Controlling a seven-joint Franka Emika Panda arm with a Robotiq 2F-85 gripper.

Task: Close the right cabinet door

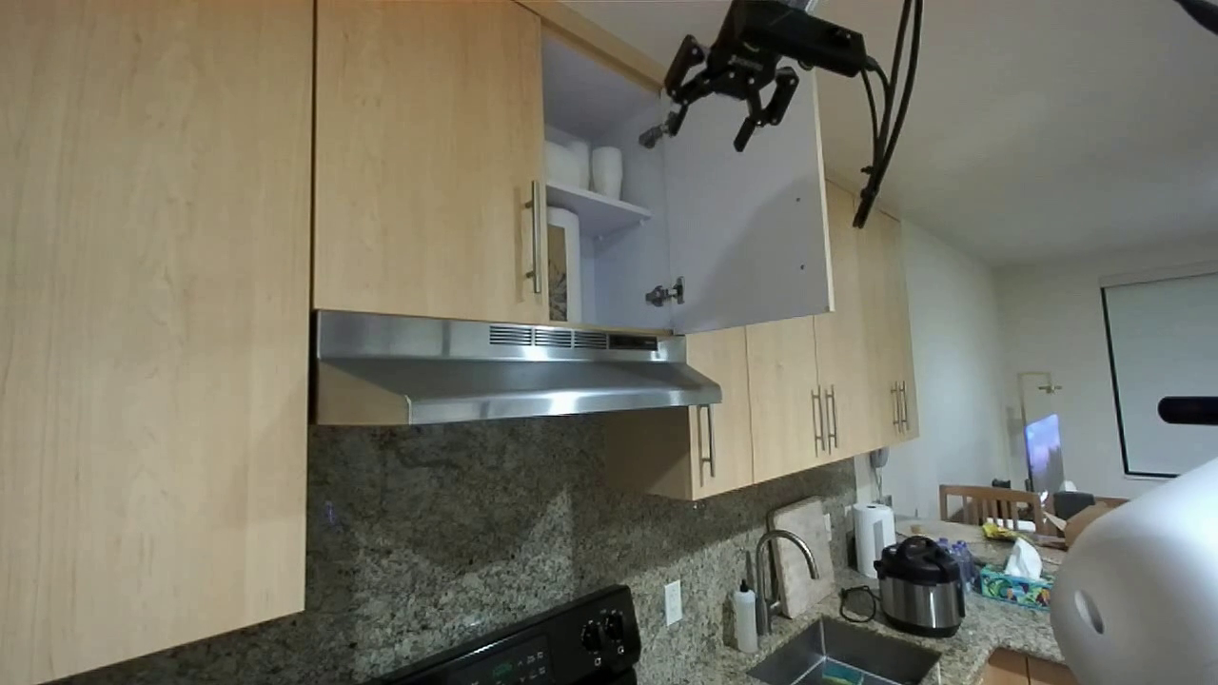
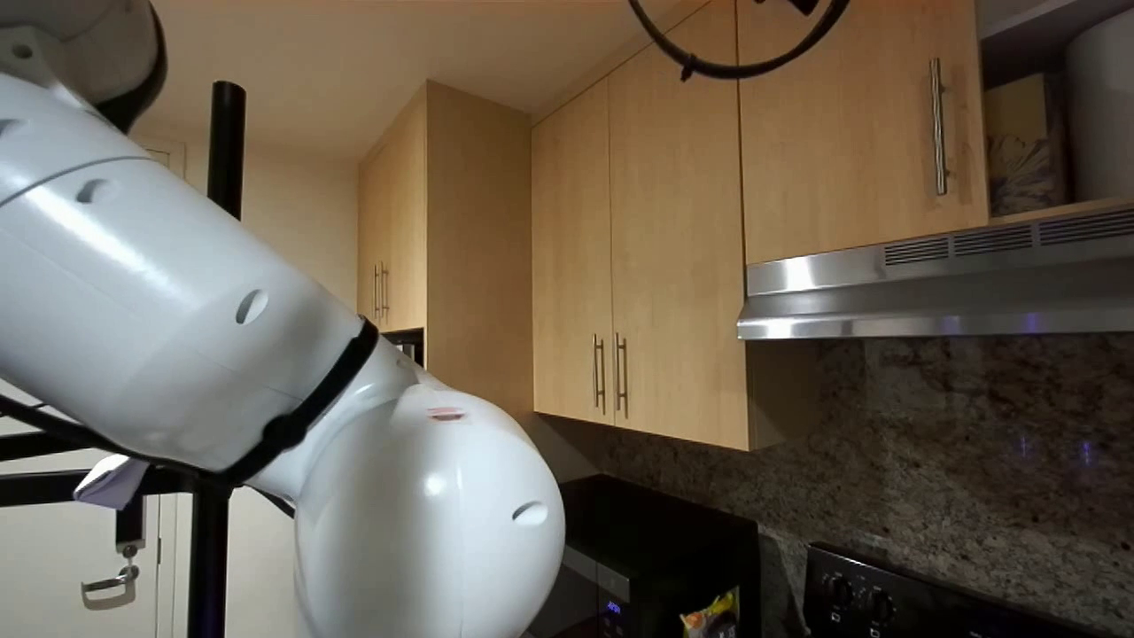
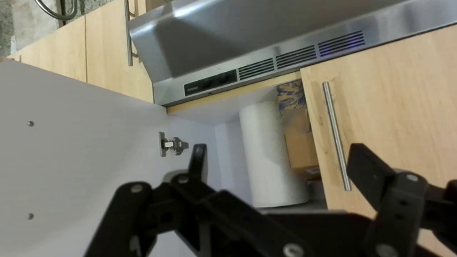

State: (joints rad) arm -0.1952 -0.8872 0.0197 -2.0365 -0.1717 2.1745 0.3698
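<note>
Pale maple is edging the right cabinet door [image 1: 747, 238], which is standing swung well out on its hinges [image 1: 664, 294], its grey-white inner face bared and its handle out of our sight. We are judging the task to be at its approach: the door is awaiting its push, and the cabinet interior [image 1: 621, 262] is lying exposed. Our gripper [image 1: 708, 131] is hanging high before it, two fingers [image 3: 197, 162] standing apart; we are making out nothing between them. Whether any part is touching the door, we are unable to tell.

Next, we are thinking, the work is calling for bringing the gripper clear of the inner side, around the door's free edge [image 1: 825, 219], and onto the outer face to press it inward.

For edges, we are minding the range hood [image 1: 514, 381], jutting beneath the door's hinge-side corner, and the twin door [image 1: 428, 162], lying closed beside the opening, its silver bar [image 3: 336, 135] showing just beside one fingertip in the wrist view. Open room is showing past the free edge; beyond, longer maple doors [image 1: 856, 323] are lining the wall, with the space between hard to tell. Cables [image 1: 867, 195] are dangling beside the gripper, so we are judging a snag possible.
</note>
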